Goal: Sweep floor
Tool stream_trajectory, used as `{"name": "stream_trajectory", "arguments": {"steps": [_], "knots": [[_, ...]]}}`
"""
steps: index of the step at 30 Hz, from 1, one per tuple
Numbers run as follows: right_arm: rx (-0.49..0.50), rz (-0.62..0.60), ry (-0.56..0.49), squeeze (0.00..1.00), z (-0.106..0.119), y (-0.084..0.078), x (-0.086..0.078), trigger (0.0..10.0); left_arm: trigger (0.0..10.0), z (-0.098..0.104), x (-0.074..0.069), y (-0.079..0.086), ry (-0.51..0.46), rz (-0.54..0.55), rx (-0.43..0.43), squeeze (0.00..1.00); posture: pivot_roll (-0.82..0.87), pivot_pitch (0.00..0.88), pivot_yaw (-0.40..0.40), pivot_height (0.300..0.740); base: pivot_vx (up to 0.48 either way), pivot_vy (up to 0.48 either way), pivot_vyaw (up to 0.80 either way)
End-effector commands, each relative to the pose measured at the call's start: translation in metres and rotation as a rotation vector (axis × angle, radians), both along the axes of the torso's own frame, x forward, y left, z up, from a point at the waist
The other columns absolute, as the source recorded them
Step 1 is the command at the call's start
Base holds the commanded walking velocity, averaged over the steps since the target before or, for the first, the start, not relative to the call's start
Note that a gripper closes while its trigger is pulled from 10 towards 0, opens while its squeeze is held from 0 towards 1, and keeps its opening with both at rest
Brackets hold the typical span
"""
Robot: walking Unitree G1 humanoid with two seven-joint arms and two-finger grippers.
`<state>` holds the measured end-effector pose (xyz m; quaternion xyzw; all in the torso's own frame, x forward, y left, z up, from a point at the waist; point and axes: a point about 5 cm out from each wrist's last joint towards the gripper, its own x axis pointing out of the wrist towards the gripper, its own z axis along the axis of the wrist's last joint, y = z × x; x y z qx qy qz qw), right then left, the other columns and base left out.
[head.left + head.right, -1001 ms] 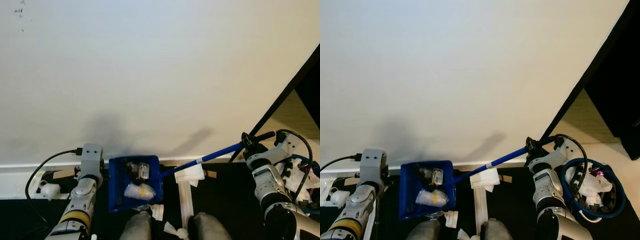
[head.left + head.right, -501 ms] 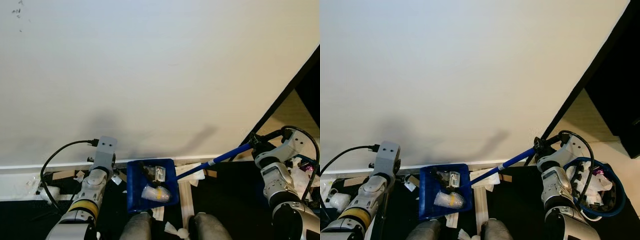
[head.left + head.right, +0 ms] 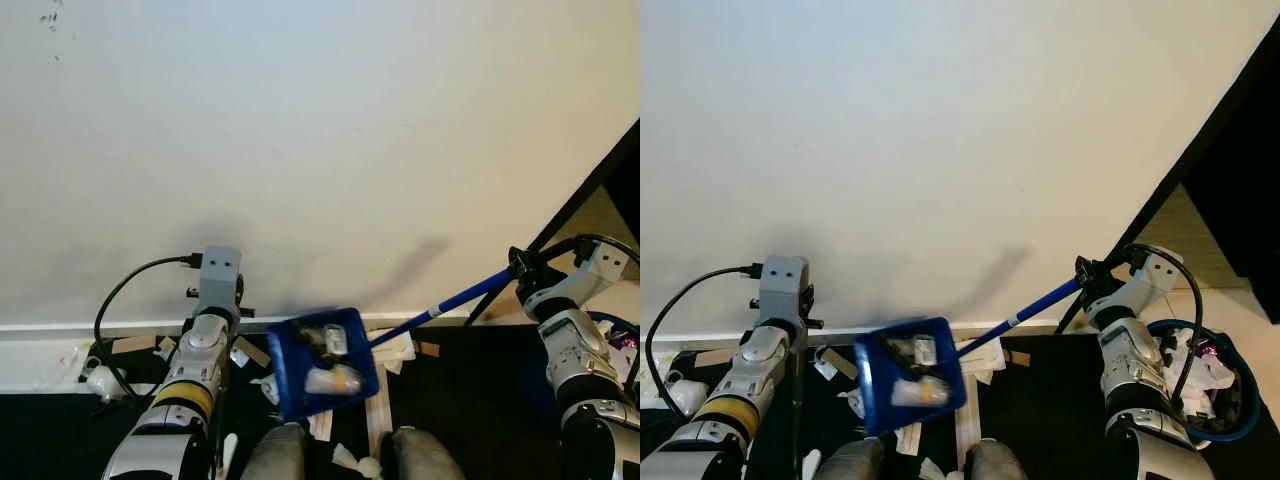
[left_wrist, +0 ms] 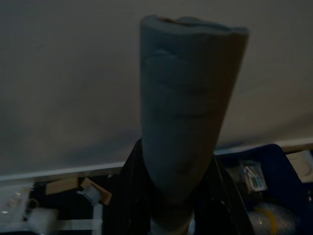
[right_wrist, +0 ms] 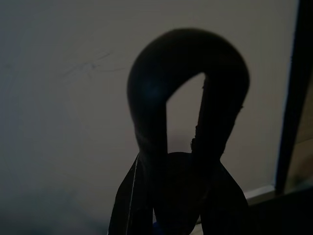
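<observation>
Right gripper (image 3: 1087,272) clenched on the loop end of the blue handle (image 3: 1035,303), which runs down to the dustpan (image 3: 910,375). The dustpan hangs tilted before the white wall (image 3: 320,130), above the dark floor (image 3: 1040,400), and holds a clear bag (image 3: 333,380) and a small packet (image 3: 334,343); no writing is legible. Left gripper (image 4: 181,215) clasps a grey foam grip (image 4: 188,107) upright near the baseboard (image 3: 60,328). A bin (image 3: 1230,395) with a blue rim stands at far right.
</observation>
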<state>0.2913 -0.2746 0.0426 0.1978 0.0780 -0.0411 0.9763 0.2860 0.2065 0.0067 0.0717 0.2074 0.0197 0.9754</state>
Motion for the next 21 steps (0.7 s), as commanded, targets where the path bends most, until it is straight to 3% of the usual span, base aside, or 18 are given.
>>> {"name": "stream_trajectory", "arguments": {"steps": [1,9,17,21], "knots": [[0.018,-0.004,-0.039,0.00,0.0097,-0.0022,0.0059,10.0,10.0,0.0046,0.0042,-0.0015,-0.031,0.020,-0.059,0.00,0.05,0.014,-0.002,0.740,0.000,0.000,0.00],[0.028,0.007,-0.025,0.00,0.0096,0.0039,0.0085,10.0,10.0,0.0054,0.0036,-0.0070,-0.036,0.022,-0.149,0.00,0.05,0.017,-0.012,0.740,0.000,0.000,0.00],[0.027,0.011,-0.004,0.00,0.0061,0.0046,0.0067,10.0,10.0,0.0022,0.0006,-0.0087,-0.024,0.020,-0.170,0.00,0.05,0.019,-0.014,0.740,0.000,0.000,0.00],[0.028,0.009,0.005,0.00,0.0051,0.0041,0.0060,10.0,10.0,0.0020,-0.0002,-0.0109,-0.026,0.005,-0.182,0.00,0.05,0.020,-0.013,0.740,-0.448,0.000,0.00]]}}
